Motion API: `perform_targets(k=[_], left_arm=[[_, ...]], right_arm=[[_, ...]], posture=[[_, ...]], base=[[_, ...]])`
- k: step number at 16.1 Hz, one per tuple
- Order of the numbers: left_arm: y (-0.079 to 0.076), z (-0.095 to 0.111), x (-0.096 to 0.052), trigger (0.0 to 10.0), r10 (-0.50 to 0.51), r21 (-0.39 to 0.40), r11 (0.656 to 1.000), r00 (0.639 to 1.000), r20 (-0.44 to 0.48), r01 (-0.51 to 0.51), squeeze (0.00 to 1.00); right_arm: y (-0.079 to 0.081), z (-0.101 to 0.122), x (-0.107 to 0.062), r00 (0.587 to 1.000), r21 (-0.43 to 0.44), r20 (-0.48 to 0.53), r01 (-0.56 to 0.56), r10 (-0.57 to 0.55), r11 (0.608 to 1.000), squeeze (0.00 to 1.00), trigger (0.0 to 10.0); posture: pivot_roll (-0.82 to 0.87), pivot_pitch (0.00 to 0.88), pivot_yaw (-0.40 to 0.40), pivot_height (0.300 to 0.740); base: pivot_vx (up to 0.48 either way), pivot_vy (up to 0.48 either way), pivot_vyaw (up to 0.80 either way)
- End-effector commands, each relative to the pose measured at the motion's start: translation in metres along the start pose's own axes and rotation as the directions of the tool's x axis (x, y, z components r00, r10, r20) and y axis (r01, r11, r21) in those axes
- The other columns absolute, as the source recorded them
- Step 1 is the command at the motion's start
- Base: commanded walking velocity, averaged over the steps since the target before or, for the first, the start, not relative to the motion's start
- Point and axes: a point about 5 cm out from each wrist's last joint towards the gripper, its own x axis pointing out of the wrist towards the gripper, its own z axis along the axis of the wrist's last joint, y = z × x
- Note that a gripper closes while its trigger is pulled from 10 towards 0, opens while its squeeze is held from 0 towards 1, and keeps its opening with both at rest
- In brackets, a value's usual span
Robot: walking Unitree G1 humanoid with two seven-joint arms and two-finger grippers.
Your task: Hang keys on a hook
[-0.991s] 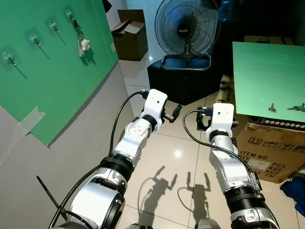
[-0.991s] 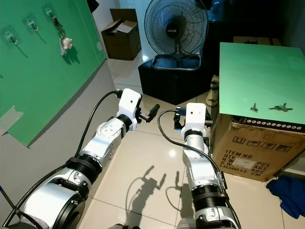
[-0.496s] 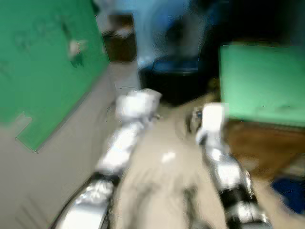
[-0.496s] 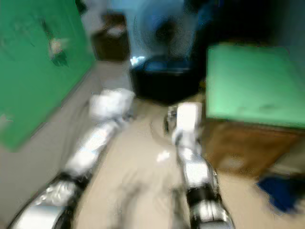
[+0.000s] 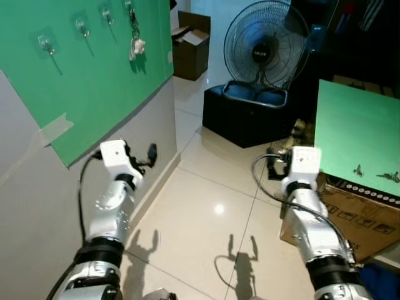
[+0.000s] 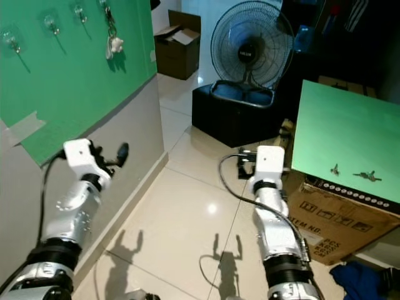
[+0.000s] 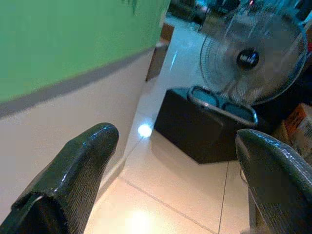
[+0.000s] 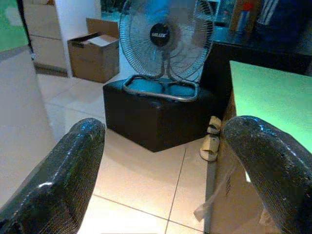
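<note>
Two small bunches of metal keys [image 6: 354, 173] lie on a flat green sheet [image 6: 337, 134] topping a brown cardboard box [image 6: 340, 222] to the robot's right. On a green wall panel [image 5: 81, 75] to its left, a row of clear adhesive hooks [image 5: 45, 44] runs along; the farthest one already carries a key ring with a small white charm [image 5: 134, 40]. The left gripper [image 7: 178, 161] hovers beside the grey lower wall, fingers spread apart and empty. The right gripper [image 8: 165, 161], fingers likewise apart and empty, is raised near the box. Ahead, a black pedestal fan [image 5: 265, 53] stands on a black low block [image 5: 247, 119], with an open cardboard carton [image 5: 190, 47] beyond on the pale tiled floor [image 5: 212, 212].
</note>
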Motion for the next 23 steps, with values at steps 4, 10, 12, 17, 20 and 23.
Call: perform_targets(k=[4,10,12,17,20,23], left_arm=[[-0.022,0.022,-0.003,10.0,-0.144,0.056,0.989,0.982,0.126,0.138,0.00],[-0.031,0.020,-0.009,10.0,-0.195,0.121,0.976,0.971,0.140,0.179,0.00],[-0.036,0.026,-0.012,10.0,-0.234,0.114,0.970,0.957,0.169,0.217,0.00],[0.008,-0.010,-0.060,10.0,-0.153,0.198,0.971,0.986,0.071,0.137,0.00],[0.001,-0.015,-0.071,10.0,-0.162,0.163,0.975,0.986,0.041,0.153,0.00],[-0.002,-0.016,-0.067,10.0,-0.162,0.128,0.979,0.986,0.030,0.157,0.00]], right_arm=[[0.008,0.016,-0.007,0.985,-0.092,0.171,-0.017,0.032,0.996,0.00,10.0],[0.008,0.002,-0.011,0.990,-0.090,0.136,-0.009,0.021,0.996,0.00,10.0],[0.011,0.012,-0.014,0.977,-0.134,0.208,-0.012,0.040,0.991,0.00,10.0],[0.005,-0.020,-0.061,0.978,-0.216,0.175,-0.078,0.117,0.973,0.00,10.0],[0.006,-0.025,-0.074,0.978,-0.228,0.150,-0.107,0.144,0.968,0.00,10.0],[0.011,-0.023,-0.074,0.978,-0.217,0.149,-0.111,0.145,0.970,0.00,10.0]], posture=[[-0.06,0.000,0.011,0.727],[-0.08,0.000,0.026,0.727],[-0.08,0.000,0.031,0.727],[-0.09,0.000,0.023,0.727],[-0.09,0.000,0.014,0.727],[-0.09,0.000,0.012,0.727]], base=[[0.000,0.000,0.00],[0.000,0.000,0.00],[0.000,0.000,0.00],[0.000,0.000,0.00],[0.000,0.000,0.00],[0.000,0.000,0.00]])
